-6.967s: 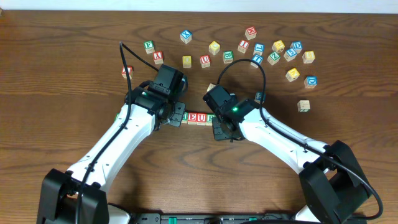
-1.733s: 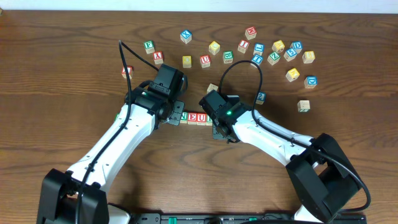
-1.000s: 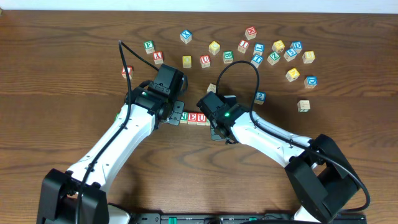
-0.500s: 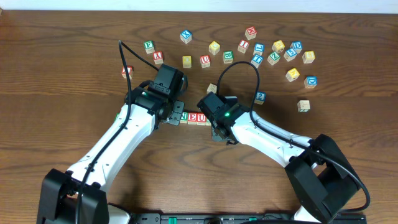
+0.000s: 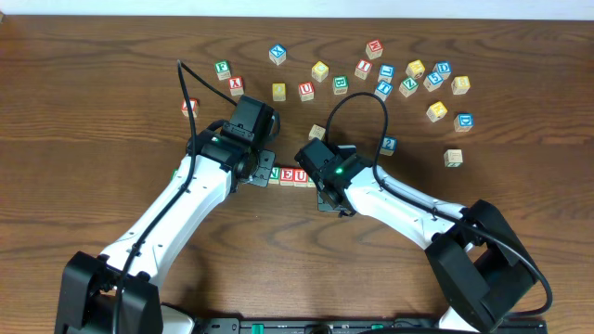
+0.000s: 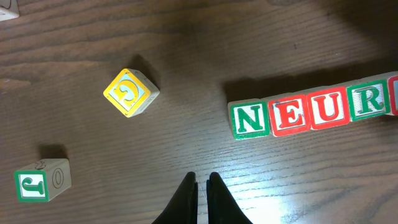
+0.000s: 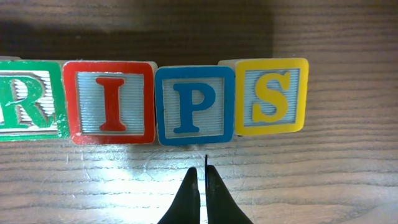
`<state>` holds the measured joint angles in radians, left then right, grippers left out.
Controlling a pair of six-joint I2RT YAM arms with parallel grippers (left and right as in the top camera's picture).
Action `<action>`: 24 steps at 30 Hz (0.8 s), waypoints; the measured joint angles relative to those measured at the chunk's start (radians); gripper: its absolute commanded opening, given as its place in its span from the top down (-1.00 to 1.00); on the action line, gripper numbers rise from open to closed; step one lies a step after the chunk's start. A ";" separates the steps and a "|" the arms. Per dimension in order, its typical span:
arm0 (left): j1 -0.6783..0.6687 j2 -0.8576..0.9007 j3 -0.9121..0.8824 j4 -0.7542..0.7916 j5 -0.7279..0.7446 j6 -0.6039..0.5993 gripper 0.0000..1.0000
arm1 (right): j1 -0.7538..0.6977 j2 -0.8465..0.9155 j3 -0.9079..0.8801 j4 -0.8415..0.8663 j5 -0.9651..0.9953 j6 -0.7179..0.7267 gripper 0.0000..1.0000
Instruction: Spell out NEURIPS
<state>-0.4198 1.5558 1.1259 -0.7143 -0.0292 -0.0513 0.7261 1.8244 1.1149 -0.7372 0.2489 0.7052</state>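
Observation:
The cubes stand in one touching row on the wooden table. The left wrist view shows green N (image 6: 250, 120), red E (image 6: 290, 115), red U (image 6: 329, 109) and green R (image 6: 370, 102). The right wrist view shows the R (image 7: 28, 106), red I (image 7: 109, 102), blue P (image 7: 194, 104) and a yellow S (image 7: 272, 95). My left gripper (image 6: 202, 178) is shut and empty, well above the table near the row's N end. Shut and empty too, my right gripper (image 7: 202, 169) sits just in front of the P, apart from it. In the overhead view both wrists cover most of the row (image 5: 295, 175).
A tilted yellow cube (image 6: 130, 92) and a green J cube (image 6: 40, 182) lie left of the row. Several loose letter cubes are scattered along the back right of the table (image 5: 408, 79). One plain cube (image 5: 453, 158) sits alone at the right.
Since the oldest frame my right arm has moved a little left along the row. Over the last second nothing has visibly moved and both grippers stay shut.

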 measured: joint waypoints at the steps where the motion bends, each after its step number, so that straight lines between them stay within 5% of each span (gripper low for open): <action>1: 0.000 0.000 0.000 0.000 0.000 0.000 0.85 | 0.000 0.000 0.000 0.001 0.003 0.000 0.98; 24: 0.000 0.000 0.000 0.000 0.000 0.000 0.85 | 0.000 0.000 0.000 0.017 0.040 0.000 0.98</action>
<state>-0.4198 1.5558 1.1259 -0.7143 -0.0292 -0.0509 0.7261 1.8244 1.1149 -0.7200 0.2886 0.7052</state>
